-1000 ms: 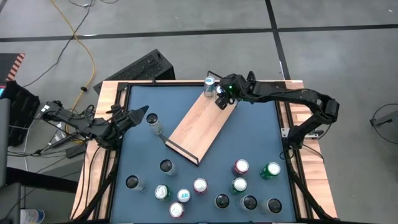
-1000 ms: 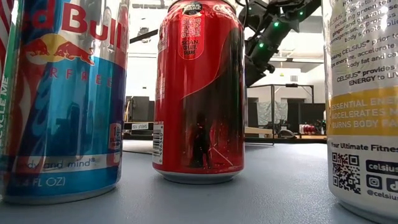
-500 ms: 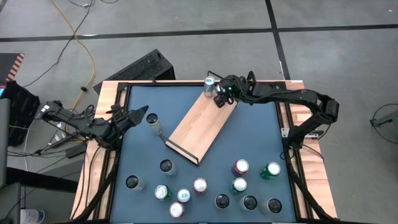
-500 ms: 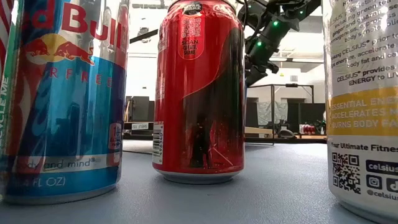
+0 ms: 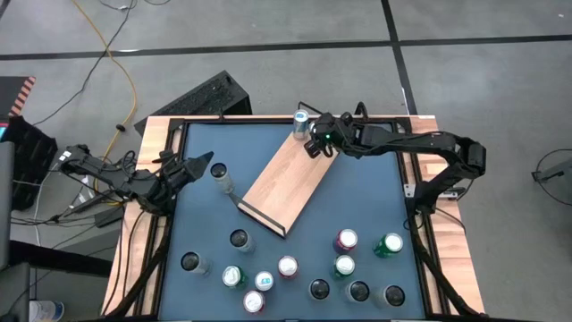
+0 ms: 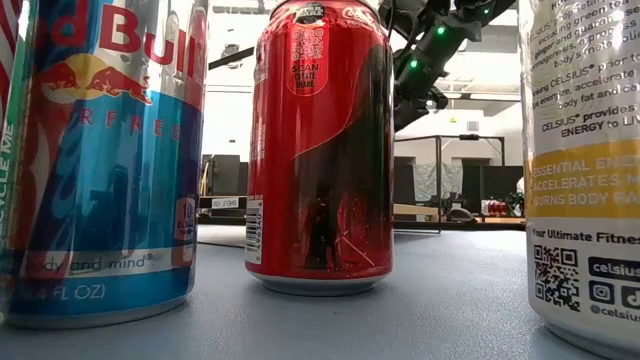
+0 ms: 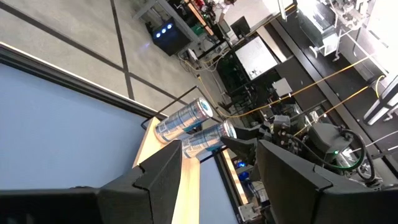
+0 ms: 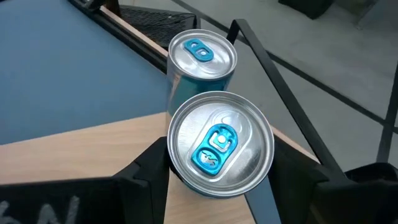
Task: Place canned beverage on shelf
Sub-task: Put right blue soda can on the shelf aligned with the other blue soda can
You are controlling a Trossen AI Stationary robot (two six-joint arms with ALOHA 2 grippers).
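The shelf (image 5: 281, 183) is a light-wood board lying slantwise on the blue table. One silver can with a blue tab (image 5: 301, 119) (image 8: 202, 55) stands on the shelf's far end. Right beside it is a second silver, blue-tabbed can (image 8: 221, 143) (image 7: 208, 138), and my right gripper (image 5: 315, 143) is shut on it over the wood. My left gripper (image 5: 204, 163) waits at the table's left side. It is open and points level, with nothing between its fingers (image 7: 155, 180). A black-topped can (image 5: 219, 172) stands just in front of it. My right gripper pinches the can's side wall just under the rim (image 8: 176, 174) between its two fingers (image 8: 289, 165), one on each side. The fingers slant down from the table's right. The can is upright; whether its base rests on the shelf I cannot tell.
Several more cans (image 5: 286, 268) stand in a cluster at the table's near side; the low view shows a Red Bull can (image 6: 100, 160), a red can (image 6: 320, 150) and a Celsius can (image 6: 585, 170) close up. The shelf's black wire rail (image 5: 262, 219) closes its far end.
My right gripper, still shut on the can, has shifted slightly toward the table's near edge beside the standing can and has rolled at the wrist. The can stays upright over the shelf's far end.
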